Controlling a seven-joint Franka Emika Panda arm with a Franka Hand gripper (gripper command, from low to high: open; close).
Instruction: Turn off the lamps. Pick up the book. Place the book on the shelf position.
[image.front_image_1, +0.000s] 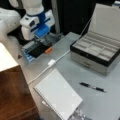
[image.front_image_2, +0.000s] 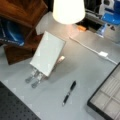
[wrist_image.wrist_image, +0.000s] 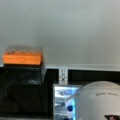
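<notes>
Beside the orange switch (image.front_image_1: 48, 50), well apart from the book (image.front_image_1: 58, 96), the gripper (image.front_image_1: 42, 41), jaws open, addresses lamp (image.front_image_2: 68, 10) shutoff, requiring a press.

White spiral-bound book (image.front_image_1: 58, 97) (image.front_image_2: 47, 53) tilted on metal stand, cover blank; dark reddish-brown shelf (image.front_image_1: 13, 96) (image.front_image_2: 21, 11) just beside it; lamp (image.front_image_2: 68, 10) lit.

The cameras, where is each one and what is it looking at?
Front view: high up, looking down at the grey table and white spiral-bound book; white-and-blue arm with its tool at top left.
Front view: high on the opposite side, looking down past a glowing lamp shade; blue arm part in the top right corner.
Wrist view: on the arm, low, facing an orange block; tool not shown.
Both front views share the book and black pen.
</notes>
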